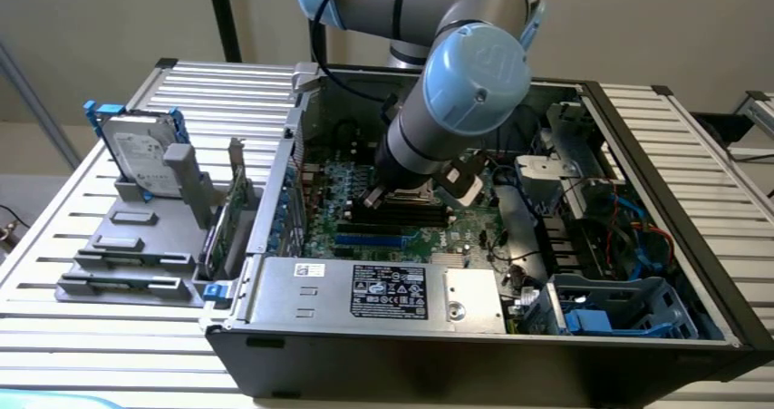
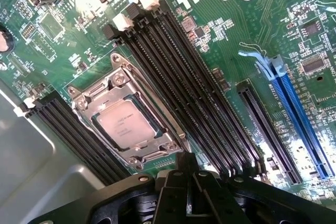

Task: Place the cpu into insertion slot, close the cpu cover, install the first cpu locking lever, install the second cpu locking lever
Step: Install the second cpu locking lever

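The pale silvery cpu lies flat in the insertion slot on the green board. The silvery cpu cover is down around it, and the chip shows through the cut-out centre. The slot itself is hidden under both. Thin metal levers run along the frame's sides; I cannot tell whether they are latched. My gripper is shut with nothing in it, its black tip close to the frame's corner beside the memory strips. In the exterior view the arm reaches down into the open computer case, and the gripper hangs just above the board.
Long black memory strips flank the socket on both sides. A blue expansion slot lies further off. A grey labelled metal box fills the case's front. A hard drive stands on a rack outside the case. A grey metal wall is close by.
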Available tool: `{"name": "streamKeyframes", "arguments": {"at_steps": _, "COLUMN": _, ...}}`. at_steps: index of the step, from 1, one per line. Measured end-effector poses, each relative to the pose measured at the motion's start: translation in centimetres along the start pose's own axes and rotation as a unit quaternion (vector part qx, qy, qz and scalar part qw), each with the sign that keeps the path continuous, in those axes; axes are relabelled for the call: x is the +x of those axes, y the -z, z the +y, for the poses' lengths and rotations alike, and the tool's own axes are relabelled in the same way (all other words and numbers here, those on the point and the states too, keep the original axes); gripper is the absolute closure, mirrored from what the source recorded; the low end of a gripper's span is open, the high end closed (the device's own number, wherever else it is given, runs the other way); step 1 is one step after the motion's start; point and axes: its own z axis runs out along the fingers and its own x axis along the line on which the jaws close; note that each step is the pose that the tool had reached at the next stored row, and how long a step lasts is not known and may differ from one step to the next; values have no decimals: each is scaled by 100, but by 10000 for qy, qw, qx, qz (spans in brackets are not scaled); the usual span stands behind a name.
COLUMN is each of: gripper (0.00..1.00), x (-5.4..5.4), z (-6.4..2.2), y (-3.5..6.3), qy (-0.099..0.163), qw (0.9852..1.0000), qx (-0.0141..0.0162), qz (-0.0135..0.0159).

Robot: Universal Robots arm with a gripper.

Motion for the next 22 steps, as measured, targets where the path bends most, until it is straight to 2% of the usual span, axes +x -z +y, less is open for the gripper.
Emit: {"name": "streamKeyframes", "arguments": {"at_steps": 22, "gripper": 89, "x": -30, "z": -9, "y": -72, "qy": 8, "qw": 10000, "qx": 3, "qz": -2}}
